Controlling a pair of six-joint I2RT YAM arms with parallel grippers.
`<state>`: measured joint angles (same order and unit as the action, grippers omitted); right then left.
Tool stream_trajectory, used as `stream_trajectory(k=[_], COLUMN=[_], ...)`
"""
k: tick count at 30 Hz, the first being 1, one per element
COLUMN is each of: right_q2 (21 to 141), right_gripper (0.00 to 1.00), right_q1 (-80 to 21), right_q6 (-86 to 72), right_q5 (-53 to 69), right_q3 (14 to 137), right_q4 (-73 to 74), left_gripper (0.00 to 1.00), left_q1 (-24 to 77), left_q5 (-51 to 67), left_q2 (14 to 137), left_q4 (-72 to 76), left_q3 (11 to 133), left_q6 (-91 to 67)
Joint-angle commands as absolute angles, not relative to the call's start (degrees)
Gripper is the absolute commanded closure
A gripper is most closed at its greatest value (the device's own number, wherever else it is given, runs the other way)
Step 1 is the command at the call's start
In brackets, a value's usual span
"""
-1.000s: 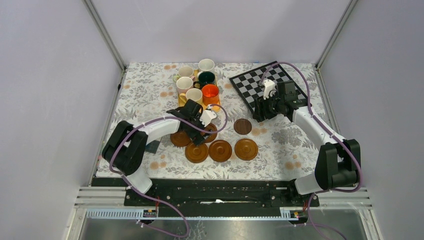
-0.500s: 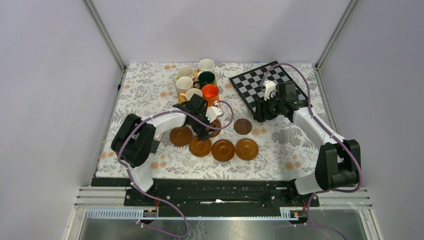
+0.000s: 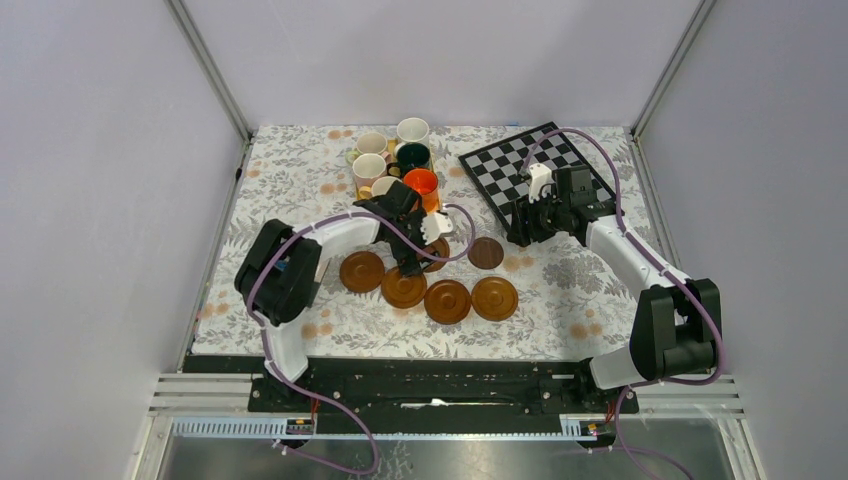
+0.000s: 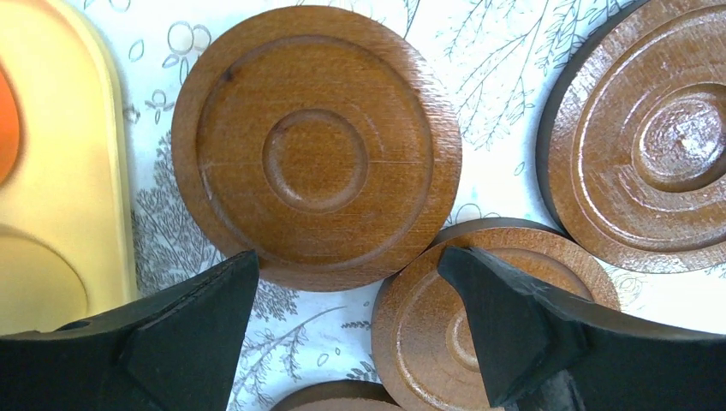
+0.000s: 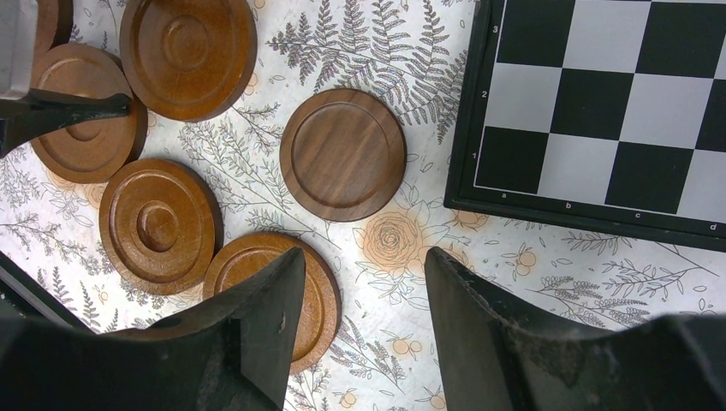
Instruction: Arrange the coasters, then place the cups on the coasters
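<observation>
Nearest on the surface (image 3: 580, 290), four reddish coasters (image 3: 447, 301) lie in a curved row, just behind them the left claw (image 4: 347, 261) hangs wide open over a fifth, the right claw (image 5: 364, 257) stands parted and empty near the darker coaster (image 5: 342, 154), and farthest back the cups (image 3: 412, 155) cluster together.

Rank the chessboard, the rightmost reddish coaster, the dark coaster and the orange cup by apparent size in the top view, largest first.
1. chessboard, by far the largest.
2. rightmost reddish coaster.
3. dark coaster and orange cup: they look about alike, and the cup's rim stands nearer the camera, so they are left unranked.
</observation>
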<state>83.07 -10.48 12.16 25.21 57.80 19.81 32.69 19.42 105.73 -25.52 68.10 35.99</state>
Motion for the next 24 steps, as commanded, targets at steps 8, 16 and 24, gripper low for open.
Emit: stream_trajectory(k=[8, 16, 24], right_q2=[81.0, 81.1, 80.3], right_gripper=[0.39, 0.40, 0.40], right_q1=[-10.2, -10.2, -10.2], right_q6=[12.2, 12.2, 12.4], right_q5=[26.8, 27.1, 27.1], right_q3=[57.6, 57.7, 57.1], right_q4=[18.6, 18.5, 18.4], left_gripper=[0.09, 0.11, 0.12], left_q1=[33.1, 34.1, 33.6], left_q5=[28.4, 31.8, 26.7], left_q2=[112.4, 111.3, 99.0], left_q4=[-35.7, -39.8, -30.2], left_q3=[78.8, 82.4, 73.9], left_q6=[48.2, 50.9, 43.1])
